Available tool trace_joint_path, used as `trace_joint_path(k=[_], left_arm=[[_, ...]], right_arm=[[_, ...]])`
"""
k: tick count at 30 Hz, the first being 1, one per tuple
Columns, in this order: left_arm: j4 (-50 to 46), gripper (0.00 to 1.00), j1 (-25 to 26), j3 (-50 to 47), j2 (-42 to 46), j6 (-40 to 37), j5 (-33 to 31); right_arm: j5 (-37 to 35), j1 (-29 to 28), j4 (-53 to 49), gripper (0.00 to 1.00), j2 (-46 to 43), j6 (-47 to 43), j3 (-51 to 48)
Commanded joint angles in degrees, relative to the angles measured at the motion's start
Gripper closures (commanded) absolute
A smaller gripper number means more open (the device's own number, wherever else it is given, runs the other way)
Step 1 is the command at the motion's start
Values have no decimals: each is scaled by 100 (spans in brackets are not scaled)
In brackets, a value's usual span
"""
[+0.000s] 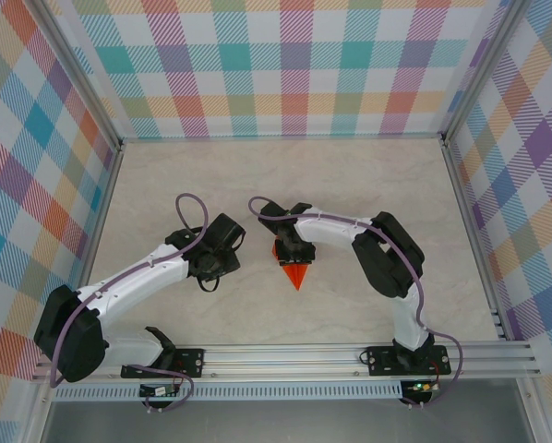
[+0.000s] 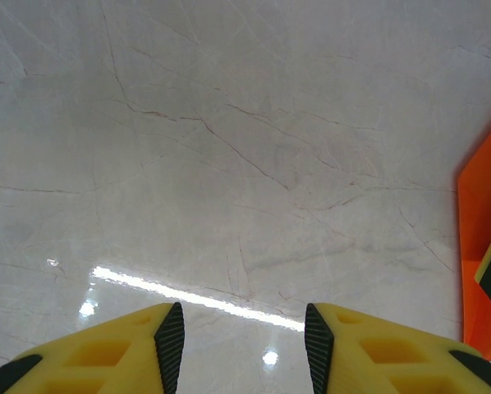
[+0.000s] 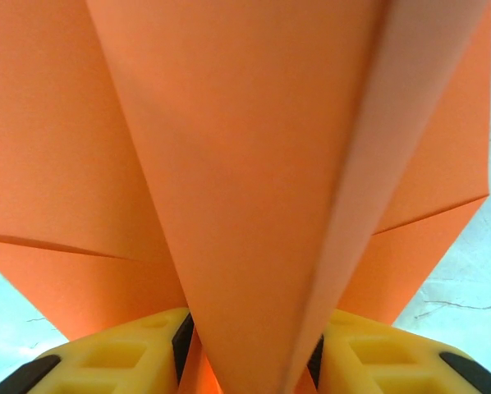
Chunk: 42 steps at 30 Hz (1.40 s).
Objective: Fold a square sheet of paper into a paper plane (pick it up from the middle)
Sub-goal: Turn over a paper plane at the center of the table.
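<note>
Orange and sharply creased, the paper plane (image 1: 296, 273) sits near the middle of the pale marble-patterned tabletop (image 1: 378, 185), its pointed nose aimed toward the arm bases. The right gripper (image 1: 291, 252) is partly open over it. From the right wrist, the yellow fingers (image 3: 130, 357) straddle the centre fold of the plane (image 3: 245, 164), and its wings spread to either side. The left gripper (image 1: 222, 249) hangs just to the left with its jaws parted (image 2: 239, 345) and nothing between them, over bare tabletop (image 2: 229, 164). The plane's edge (image 2: 479, 238) shows at its right.
</note>
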State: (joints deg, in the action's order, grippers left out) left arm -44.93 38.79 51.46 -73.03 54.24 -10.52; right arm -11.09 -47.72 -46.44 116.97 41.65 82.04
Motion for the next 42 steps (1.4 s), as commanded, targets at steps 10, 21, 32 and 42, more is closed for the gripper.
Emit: trace_joint_path(k=[10, 21, 32, 42], left_arm=[[-75, 54, -108, -52, 78, -115, -100], [-68, 53, -126, -59, 171, -171, -112], [-70, 51, -126, -84, 282, -220, -116], [-10, 49, -147, -67, 422, -368, -311]], right_arm=[[11, 113, 271, 60, 555, 223, -285], [19, 114, 310, 59, 333, 164, -276], [51, 114, 337, 54, -102, 69, -320], [-257, 114, 73, 41, -1191, -144, -284]])
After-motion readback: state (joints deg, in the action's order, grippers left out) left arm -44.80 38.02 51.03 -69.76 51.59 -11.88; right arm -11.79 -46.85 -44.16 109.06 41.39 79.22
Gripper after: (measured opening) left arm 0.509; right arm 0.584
